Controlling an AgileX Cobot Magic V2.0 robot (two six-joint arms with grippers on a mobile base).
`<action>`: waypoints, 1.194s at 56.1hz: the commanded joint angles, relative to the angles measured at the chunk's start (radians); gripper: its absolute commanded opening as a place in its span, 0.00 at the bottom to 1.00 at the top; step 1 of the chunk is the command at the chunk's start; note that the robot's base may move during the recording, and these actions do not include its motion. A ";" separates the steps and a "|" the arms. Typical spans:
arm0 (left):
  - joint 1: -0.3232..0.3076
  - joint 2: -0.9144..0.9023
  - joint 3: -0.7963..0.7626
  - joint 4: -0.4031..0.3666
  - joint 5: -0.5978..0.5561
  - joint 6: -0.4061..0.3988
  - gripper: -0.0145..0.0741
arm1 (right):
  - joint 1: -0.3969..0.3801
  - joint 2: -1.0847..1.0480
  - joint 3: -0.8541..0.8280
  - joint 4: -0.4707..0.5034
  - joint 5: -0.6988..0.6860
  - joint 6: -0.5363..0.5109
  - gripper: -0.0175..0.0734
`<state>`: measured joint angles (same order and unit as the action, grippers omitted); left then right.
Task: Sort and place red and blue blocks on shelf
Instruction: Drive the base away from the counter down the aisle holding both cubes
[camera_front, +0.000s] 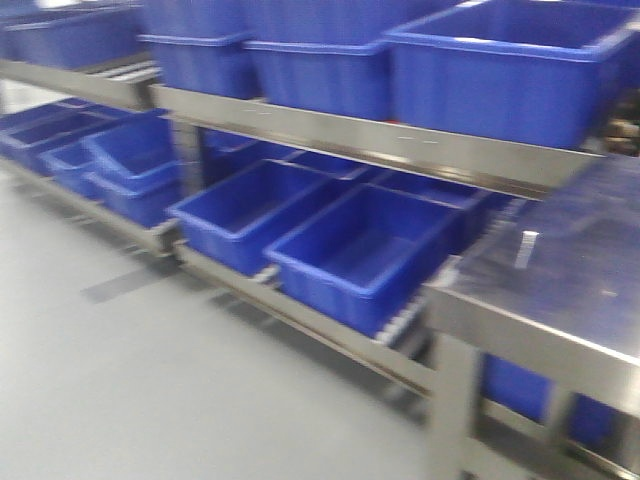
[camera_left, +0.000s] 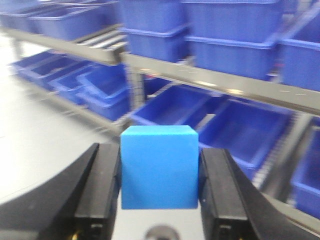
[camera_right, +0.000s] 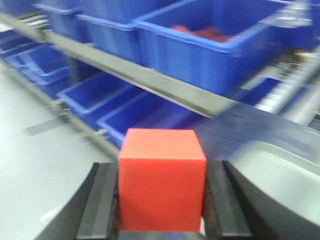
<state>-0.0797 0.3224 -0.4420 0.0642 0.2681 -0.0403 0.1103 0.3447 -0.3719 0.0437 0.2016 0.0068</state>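
Facing the shelf (camera_front: 350, 135), the left jaws clench the blue block (camera_left: 159, 167), the right jaws the red block (camera_right: 161, 180), ready for sorting.

In the front view, the shelf (camera_front: 340, 128) is running diagonally from the upper left toward the middle right. Upper bins (camera_front: 500, 70) are sitting on it along the top of the frame. Lower bins (camera_front: 350, 260) are lying on the tier beneath, across the centre and left. A table (camera_front: 560, 290) is standing at the right edge, in front of the shelf. At bottom centre of each wrist view a block is sitting clamped between fingers: the first block (camera_left: 159, 172) in the left gripper (camera_left: 160, 155), the second block (camera_right: 161, 182) in the right gripper (camera_right: 161, 167), with the shelf behind both.
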 joint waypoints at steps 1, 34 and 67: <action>0.001 0.006 -0.029 0.002 -0.090 -0.002 0.53 | -0.004 0.005 -0.028 -0.005 -0.087 -0.007 0.59; 0.001 0.006 -0.029 0.000 -0.090 -0.002 0.53 | -0.004 0.005 -0.028 -0.005 -0.087 -0.007 0.59; 0.001 0.006 -0.029 0.000 -0.090 -0.002 0.53 | -0.004 0.005 -0.028 -0.005 -0.087 -0.007 0.59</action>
<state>-0.0797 0.3208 -0.4420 0.0659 0.2681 -0.0403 0.1103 0.3447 -0.3719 0.0437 0.2016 0.0068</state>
